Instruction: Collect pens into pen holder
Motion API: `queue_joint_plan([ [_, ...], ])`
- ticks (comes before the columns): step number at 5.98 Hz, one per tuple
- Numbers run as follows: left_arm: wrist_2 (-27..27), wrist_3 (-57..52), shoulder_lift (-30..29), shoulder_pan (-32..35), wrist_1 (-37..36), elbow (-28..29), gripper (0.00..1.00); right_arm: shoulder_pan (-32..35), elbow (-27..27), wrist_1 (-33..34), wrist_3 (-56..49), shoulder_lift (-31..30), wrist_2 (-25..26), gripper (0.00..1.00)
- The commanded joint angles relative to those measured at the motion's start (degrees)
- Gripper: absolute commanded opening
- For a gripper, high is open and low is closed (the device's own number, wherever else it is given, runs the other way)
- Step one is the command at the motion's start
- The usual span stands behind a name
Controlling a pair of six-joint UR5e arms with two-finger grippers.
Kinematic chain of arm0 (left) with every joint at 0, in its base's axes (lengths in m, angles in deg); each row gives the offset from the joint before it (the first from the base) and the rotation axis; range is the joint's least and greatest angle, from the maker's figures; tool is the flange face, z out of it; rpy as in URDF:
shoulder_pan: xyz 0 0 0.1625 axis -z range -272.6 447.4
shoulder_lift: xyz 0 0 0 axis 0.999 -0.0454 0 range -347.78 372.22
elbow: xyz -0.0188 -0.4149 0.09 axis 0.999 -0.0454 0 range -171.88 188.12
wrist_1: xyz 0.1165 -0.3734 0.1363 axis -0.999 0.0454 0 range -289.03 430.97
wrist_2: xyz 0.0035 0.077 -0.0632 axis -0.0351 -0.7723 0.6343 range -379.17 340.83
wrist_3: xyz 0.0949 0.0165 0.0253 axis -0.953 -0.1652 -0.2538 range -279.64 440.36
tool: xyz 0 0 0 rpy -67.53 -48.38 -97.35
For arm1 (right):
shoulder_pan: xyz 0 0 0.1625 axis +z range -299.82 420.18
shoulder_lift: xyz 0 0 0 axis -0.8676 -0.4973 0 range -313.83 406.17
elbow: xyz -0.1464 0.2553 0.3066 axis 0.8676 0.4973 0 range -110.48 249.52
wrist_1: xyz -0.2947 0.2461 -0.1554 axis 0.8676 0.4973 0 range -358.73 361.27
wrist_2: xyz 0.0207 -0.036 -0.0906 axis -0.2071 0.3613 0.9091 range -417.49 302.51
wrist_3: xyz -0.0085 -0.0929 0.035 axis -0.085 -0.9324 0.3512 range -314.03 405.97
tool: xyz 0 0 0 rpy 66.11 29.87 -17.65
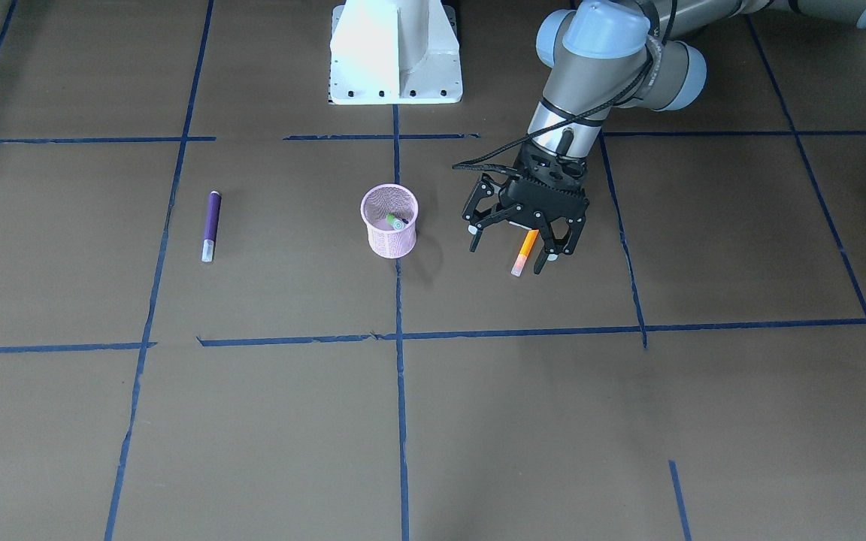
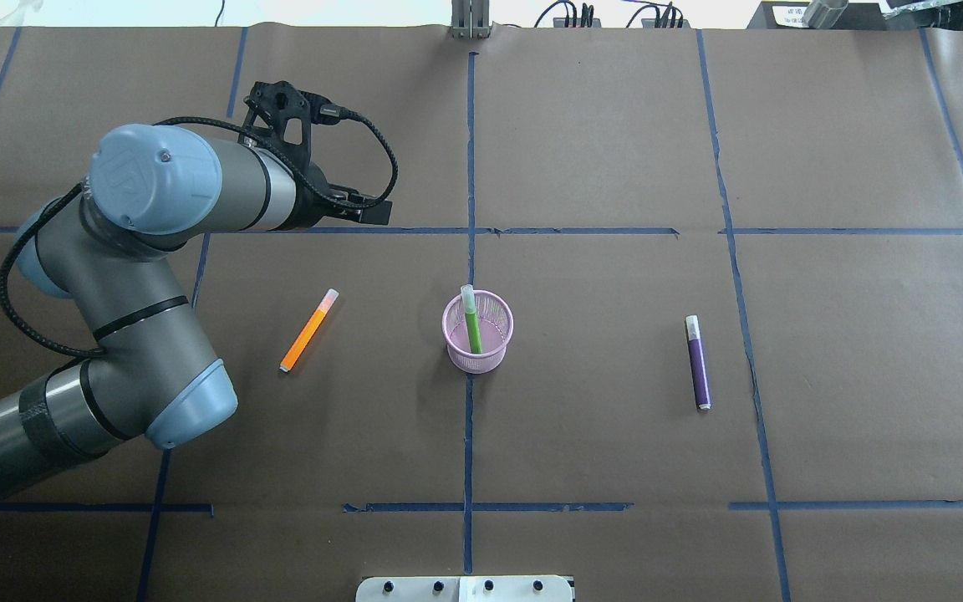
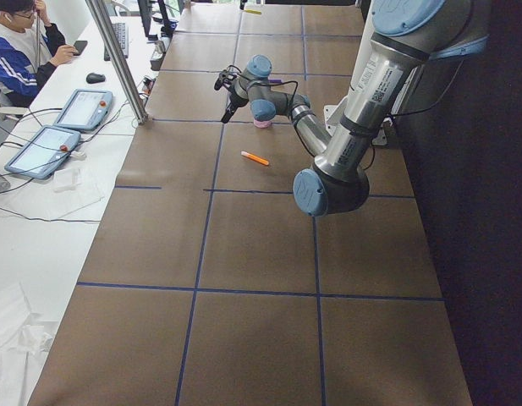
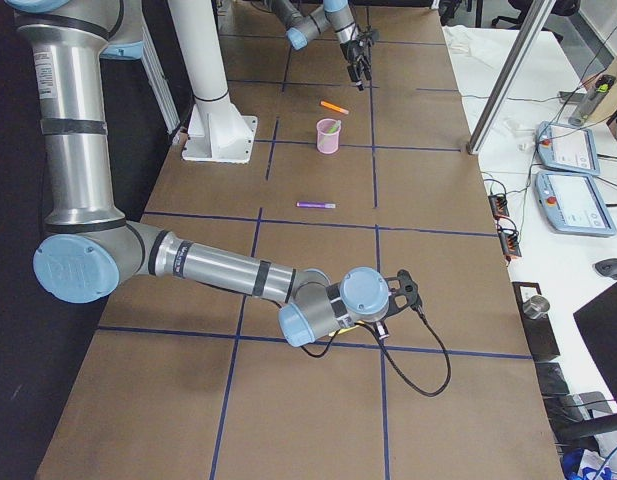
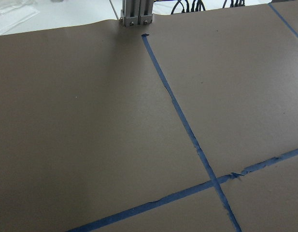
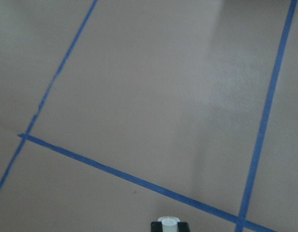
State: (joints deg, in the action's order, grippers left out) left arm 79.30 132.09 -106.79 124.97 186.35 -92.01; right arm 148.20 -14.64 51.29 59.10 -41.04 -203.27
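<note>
The pink mesh pen holder (image 2: 479, 353) stands upright at the table's middle with the green pen (image 2: 472, 323) inside it, leaning on the rim. The orange pen (image 2: 308, 332) lies on the table to the holder's left in the overhead view. The purple pen (image 2: 698, 368) lies to its right. My left gripper (image 1: 512, 252) is open and empty. It hangs above the table near the orange pen (image 1: 525, 253), a little beyond it from the robot's base. My right gripper (image 4: 392, 300) is low, far from the pens, and it is nearly shut.
Blue tape lines divide the brown table (image 2: 598, 150) into squares. The robot's white base (image 1: 395, 52) stands at the robot's edge of the table. Operator desks with tablets (image 3: 53, 139) and a metal post (image 3: 117, 59) run along the far side.
</note>
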Motion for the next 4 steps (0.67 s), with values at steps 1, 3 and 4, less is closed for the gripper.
queue_joint_plan([
  [1,2.3,0.0,1.0,0.0,-0.1,0.9,1.00,-0.2,-12.9,-0.2,18.2,0.5,1.7,0.00],
  [3,4.6,0.0,1.9,0.0,-0.2,2.0,1.00,-9.1,-24.9,-0.2,36.3,1.3,11.7,0.00],
  [4,5.8,-0.1,2.6,0.1,-0.2,2.1,1.00,-16.3,-30.1,-0.7,44.2,1.3,20.2,0.00],
])
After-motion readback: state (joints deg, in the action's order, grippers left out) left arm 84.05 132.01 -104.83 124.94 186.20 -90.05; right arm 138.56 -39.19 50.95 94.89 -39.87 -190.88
